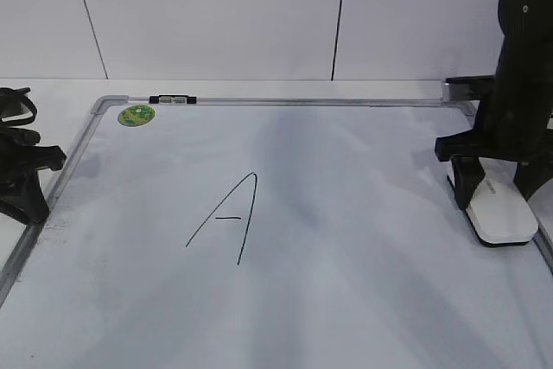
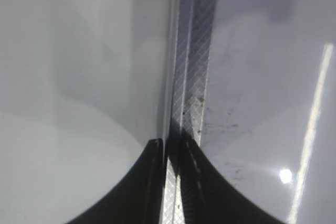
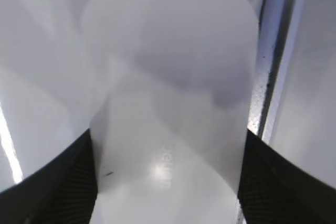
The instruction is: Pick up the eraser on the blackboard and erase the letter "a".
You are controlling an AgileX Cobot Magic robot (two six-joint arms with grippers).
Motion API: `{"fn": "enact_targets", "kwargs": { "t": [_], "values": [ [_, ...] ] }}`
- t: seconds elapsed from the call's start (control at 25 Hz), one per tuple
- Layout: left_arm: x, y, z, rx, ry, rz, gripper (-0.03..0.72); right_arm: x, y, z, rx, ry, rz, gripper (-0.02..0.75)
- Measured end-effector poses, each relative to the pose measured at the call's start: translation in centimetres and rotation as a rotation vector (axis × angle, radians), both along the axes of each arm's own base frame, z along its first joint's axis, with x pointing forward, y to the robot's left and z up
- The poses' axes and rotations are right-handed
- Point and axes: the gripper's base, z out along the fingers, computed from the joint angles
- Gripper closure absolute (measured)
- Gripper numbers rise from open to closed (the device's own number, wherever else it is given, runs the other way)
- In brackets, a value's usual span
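The right gripper point(image 1: 494, 200) stands directly over the eraser point(image 1: 498, 211), its jaws spread wide with one finger on each long side of the white block — astride it, apparently not yet clamped. In the right wrist view the eraser point(image 3: 170, 93) runs lengthwise straight away from the pincer, filling the gap between the two fingers, with the frame of the blackboard point(image 3: 273, 77) just to the pincer's right. This arm is clearly the nearer one. The left gripper point(image 2: 173, 182) sits far across the board — jaws nearly together over the opposite frame rail, holding nothing. Only a capital "A" point(image 1: 226, 218) shows; no small "a" is visible.
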Motion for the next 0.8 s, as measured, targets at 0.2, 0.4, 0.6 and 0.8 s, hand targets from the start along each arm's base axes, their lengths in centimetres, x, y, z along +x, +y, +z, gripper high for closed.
{"fn": "enact_targets", "kwargs": {
  "t": [0.2, 0.4, 0.6, 0.8],
  "values": [
    [0.03, -0.02, -0.06, -0.003, 0.000, 0.003, 0.599, 0.17, -0.09, -0.25, -0.011, -0.007, 0.002, 0.172],
    [0.03, -0.03, -0.06, -0.003, 0.000, 0.003, 0.599, 0.34, -0.31, -0.34, -0.037, -0.024, -0.019, 0.172],
    [0.03, -0.02, -0.06, -0.003, 0.000, 0.003, 0.599, 0.39, -0.34, -0.54, -0.041, -0.021, -0.022, 0.172],
    [0.05, -0.03, -0.06, -0.004, -0.002, 0.005, 0.599, 0.50, -0.52, -0.66, -0.038, -0.019, -0.037, 0.172]
  ]
}}
